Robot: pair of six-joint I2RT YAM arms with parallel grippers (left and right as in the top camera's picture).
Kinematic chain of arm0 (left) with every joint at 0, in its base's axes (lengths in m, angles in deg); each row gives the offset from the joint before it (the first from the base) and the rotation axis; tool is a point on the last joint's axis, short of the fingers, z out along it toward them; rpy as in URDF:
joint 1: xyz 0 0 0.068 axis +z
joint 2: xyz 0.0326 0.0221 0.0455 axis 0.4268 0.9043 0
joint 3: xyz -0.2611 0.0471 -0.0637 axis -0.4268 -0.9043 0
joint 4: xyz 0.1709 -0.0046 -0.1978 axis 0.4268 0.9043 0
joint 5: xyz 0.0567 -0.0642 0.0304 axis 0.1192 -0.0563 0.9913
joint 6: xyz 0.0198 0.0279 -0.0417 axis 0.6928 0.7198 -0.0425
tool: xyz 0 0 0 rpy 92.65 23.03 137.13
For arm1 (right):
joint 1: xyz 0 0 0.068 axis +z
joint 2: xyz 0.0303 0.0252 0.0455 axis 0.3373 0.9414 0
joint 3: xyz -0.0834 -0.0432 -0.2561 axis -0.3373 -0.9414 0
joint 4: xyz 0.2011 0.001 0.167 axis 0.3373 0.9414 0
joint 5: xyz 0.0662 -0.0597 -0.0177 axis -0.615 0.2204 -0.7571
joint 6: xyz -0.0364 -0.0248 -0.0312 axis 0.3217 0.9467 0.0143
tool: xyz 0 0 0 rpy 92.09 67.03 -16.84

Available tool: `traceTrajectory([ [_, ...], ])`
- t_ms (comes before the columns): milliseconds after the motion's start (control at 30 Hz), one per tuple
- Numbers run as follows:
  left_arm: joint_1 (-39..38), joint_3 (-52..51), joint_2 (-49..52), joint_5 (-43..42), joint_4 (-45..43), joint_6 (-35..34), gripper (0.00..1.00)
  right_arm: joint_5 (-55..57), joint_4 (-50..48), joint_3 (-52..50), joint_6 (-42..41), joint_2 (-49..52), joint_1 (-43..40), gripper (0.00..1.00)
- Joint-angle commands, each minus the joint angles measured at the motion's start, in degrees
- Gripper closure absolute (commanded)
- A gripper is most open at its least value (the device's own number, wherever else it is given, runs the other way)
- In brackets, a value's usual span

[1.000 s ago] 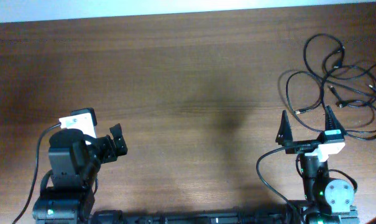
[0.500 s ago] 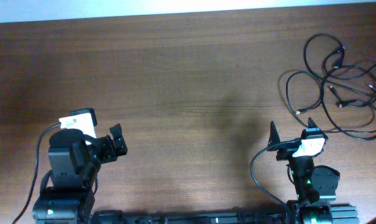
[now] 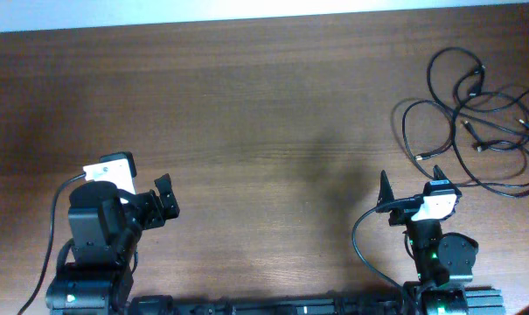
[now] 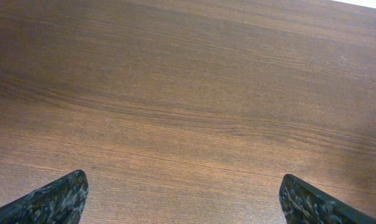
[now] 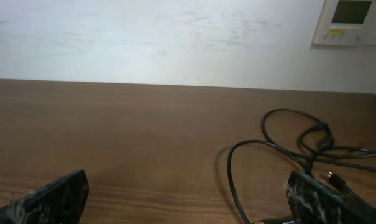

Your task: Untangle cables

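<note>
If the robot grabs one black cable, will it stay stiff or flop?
Probably floppy: the cables lie in loose curvy loops, so a lifted one would likely droop. They look thin, so probably light. The loops cross, so pulling one may drag others along.

Matt wood-grain table (image 3: 247, 105) (cables (image 3: 470, 121) smooth, rubbery-looking)
</note>
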Motion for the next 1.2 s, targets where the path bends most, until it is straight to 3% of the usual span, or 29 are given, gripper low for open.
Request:
traceTrajectory([
  [0,-0.04,-0.15,-0.22,-0.46,-0.13,1.14,0.01,0.28,0.33,-0.28,-0.04,-0.50,0.13,0.02],
  [367,-0.04,-0.15,-0.24,-0.46,-0.11,1.14,0.01,0.28,0.33,-0.28,-0.04,-0.50,0.13,0.02],
  [533,-0.04,-2.89,-5.33,-0.24,-0.13,1.14,0.01,0.28,0.33,-0.28,-0.04,-0.50,0.13,0.02],
  [633,-0.04,-11.41,-12.09,-0.24,-6.88,1.11,0.01,0.28,0.33,-0.28,-0.04,-0.50,0.13,0.02],
  [900,-2.40,-41.07,-32.24,-0.20,-44.85,1.14,0.01,0.28,0.33,-0.28,-0.04,-0.50,0.13,0.02],
  [1000,-2.40,-47.67,-37.35,0.42,-56.35,2.54,0.01,0.28,0.33,-0.28,-0.04,-0.50,0.13,0.02],
  [1100,-2.40,-49.05,-39.63,0.37,-58.82,9.49,0.01,0.28,0.33,-0.28,-0.04,-0.50,0.13,0.02],
  [1167,-2.40,-49.05,-39.63,0.28,-55.36,10.88,0.01,0.28,0.33,-0.28,-0.04,-0.50,0.13,0.02],
])
